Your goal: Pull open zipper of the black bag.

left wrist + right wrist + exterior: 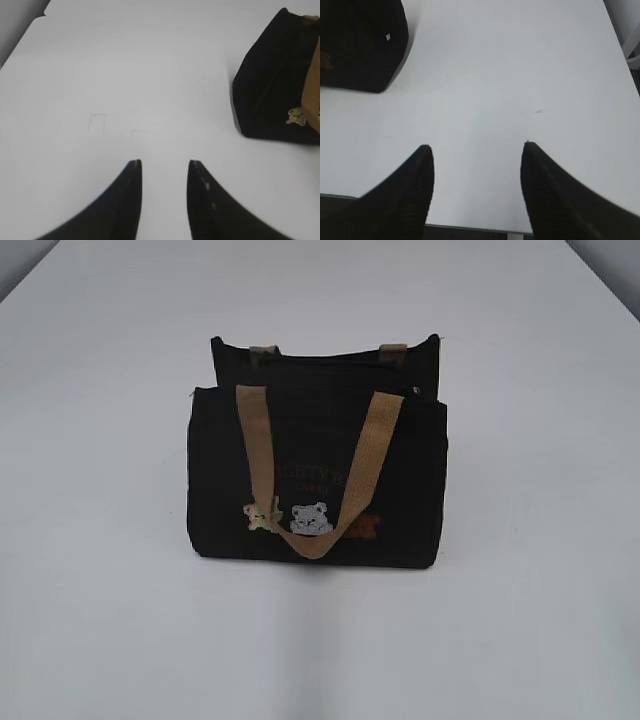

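Both pincers [163, 165] [477, 147] hover open over the white table [100, 620].

We see a white bench [110, 620], smooth and matte, filling nearly every view. Faint pencil-like lines [107, 124] form an open rectangle on its surface in the left wrist view. A few small dark scuffs [535, 111] mark it in the right wrist view.
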